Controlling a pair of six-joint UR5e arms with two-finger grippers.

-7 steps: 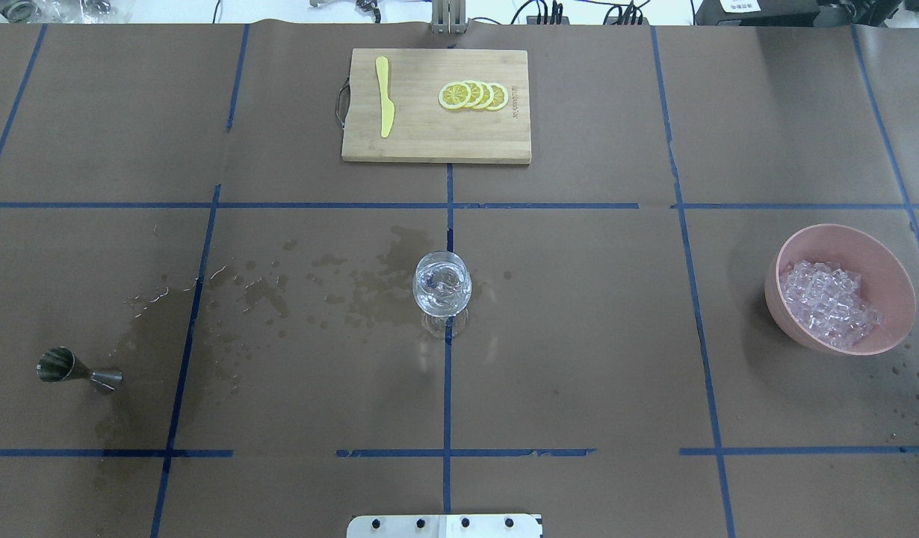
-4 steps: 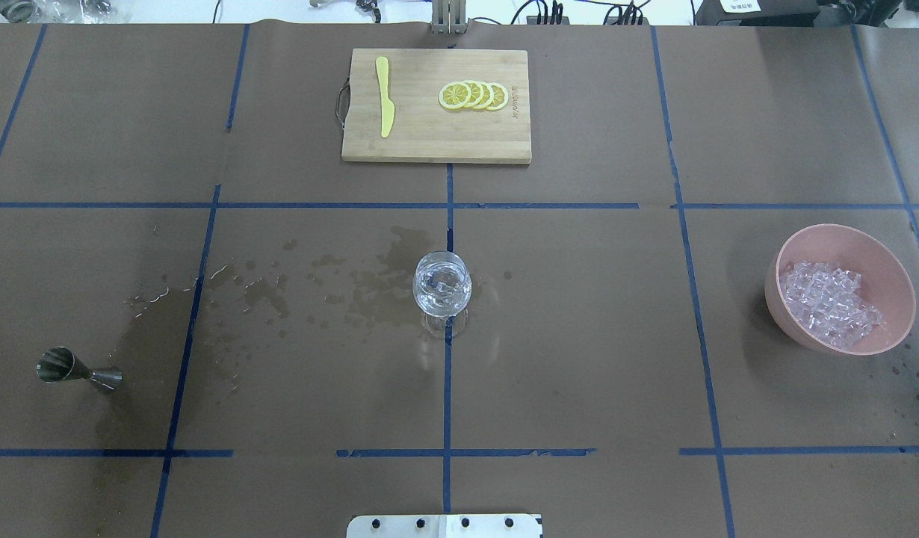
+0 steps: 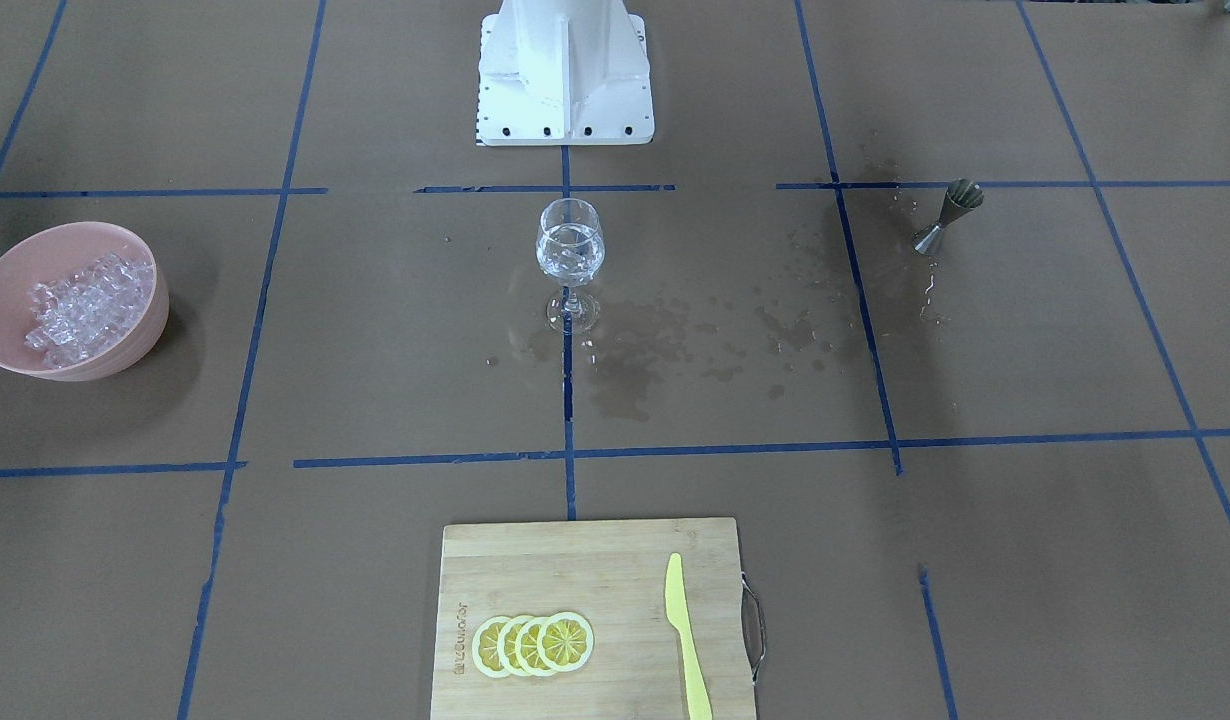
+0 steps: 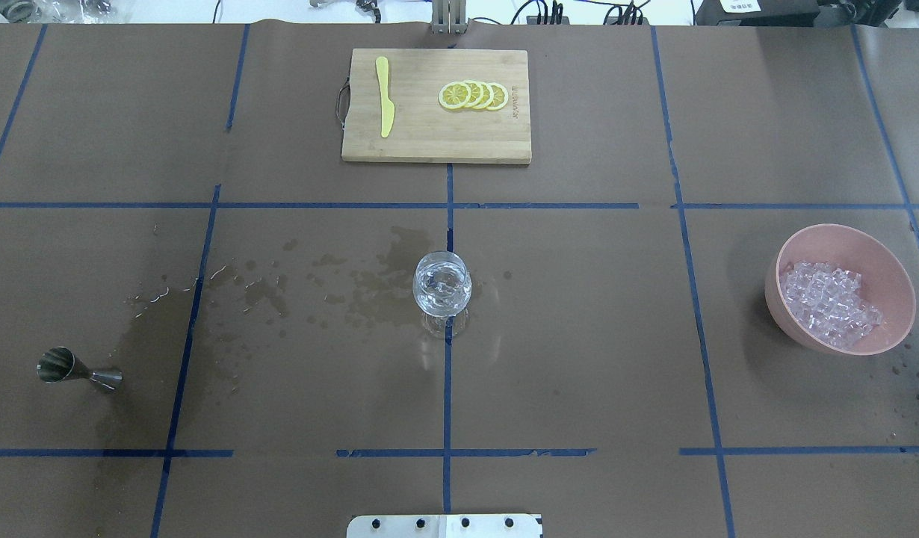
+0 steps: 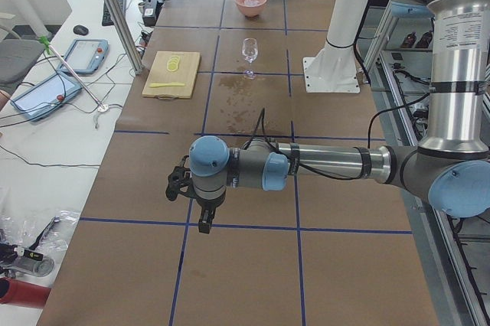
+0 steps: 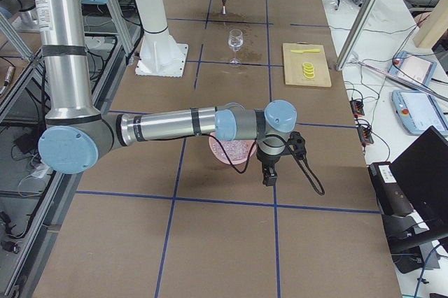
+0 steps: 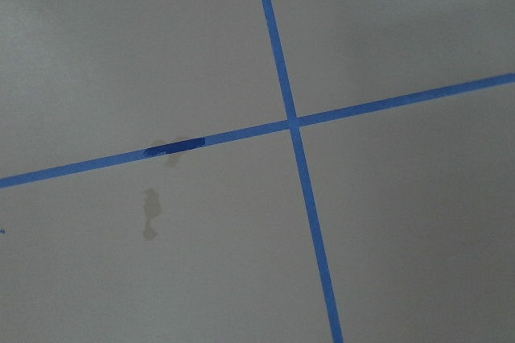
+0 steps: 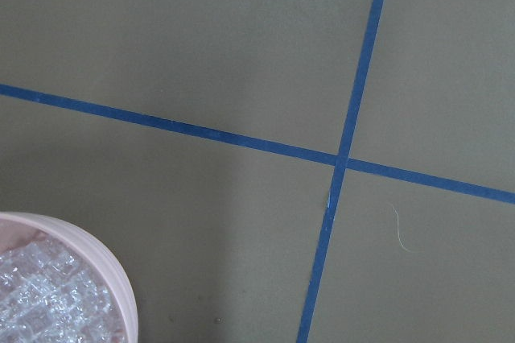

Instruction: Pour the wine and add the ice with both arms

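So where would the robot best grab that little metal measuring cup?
At its narrow waist, coming in level from the side: the measuring cup stands upright, and both cones flare away from the waist, so a grip closing there likely would not slip up or down.

The left arm point(image 5: 329, 161) and right arm point(image 6: 168, 124) are silver-grey tubes with grey joint housings and light-blue caps point(image 5: 208, 156). Black bands point(image 5: 370, 164) ring the tubes; a printed label point(image 5: 459, 24) marks each upper section. The left pincer point(image 5: 204, 225) and right pincer point(image 6: 269, 178) are black, each with a thin black cable point(image 6: 313, 175). The pedestal point(image 3: 565, 70) is white, its base plate point(image 3: 595, 122) edged with dark screws point(image 3: 547, 131).
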